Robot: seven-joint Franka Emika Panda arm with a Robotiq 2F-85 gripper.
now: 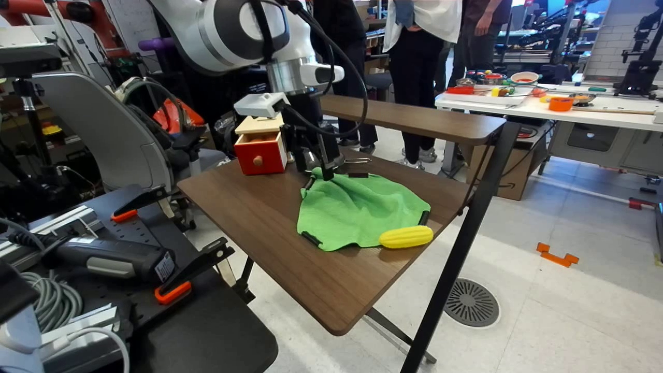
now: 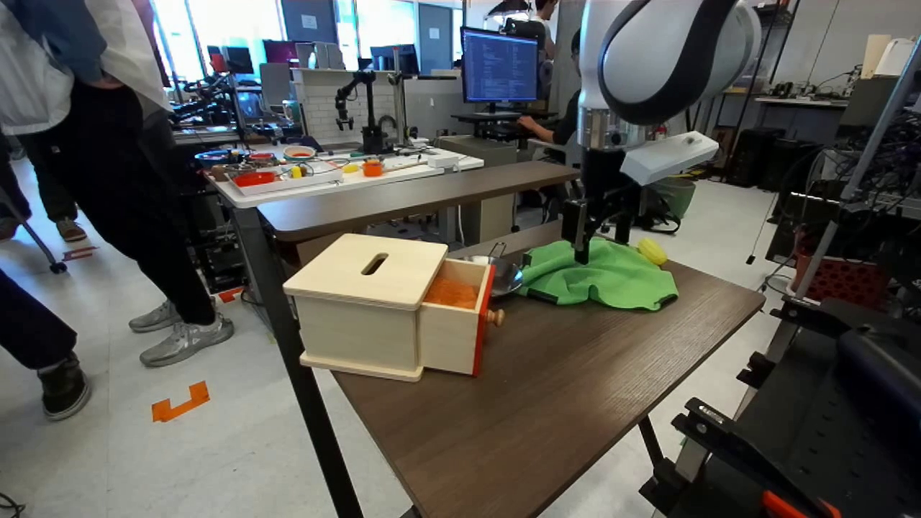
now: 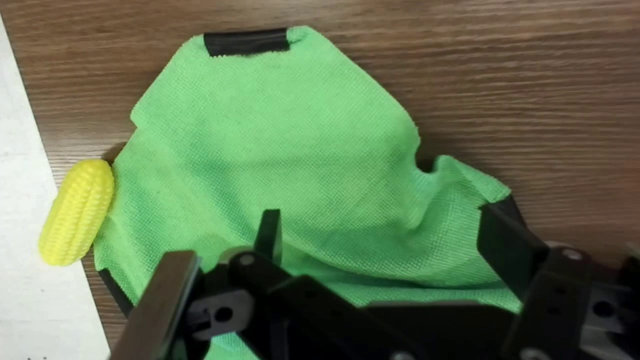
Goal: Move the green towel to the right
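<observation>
The green towel [image 1: 362, 210] lies rumpled on the brown table, with black patches along its edges. It shows in both exterior views, also here [image 2: 604, 277], and fills the middle of the wrist view [image 3: 280, 150]. My gripper [image 1: 315, 172] points down over the towel, near its edge on the side of the wooden box. In the wrist view the gripper [image 3: 380, 225] has its two fingers wide apart, with towel folds showing between and below them. It holds nothing. Whether the fingertips touch the cloth I cannot tell. The gripper body hides the towel's lower part in the wrist view.
A yellow corn [image 1: 406, 237] lies against the towel's edge, near the table [image 1: 311, 290] edge. A wooden box [image 2: 360, 316] with its red-fronted drawer [image 2: 453, 316] pulled out stands beside the gripper. A small metal pan [image 2: 507, 277] sits between box and towel. A raised shelf [image 1: 414, 116] runs along one side.
</observation>
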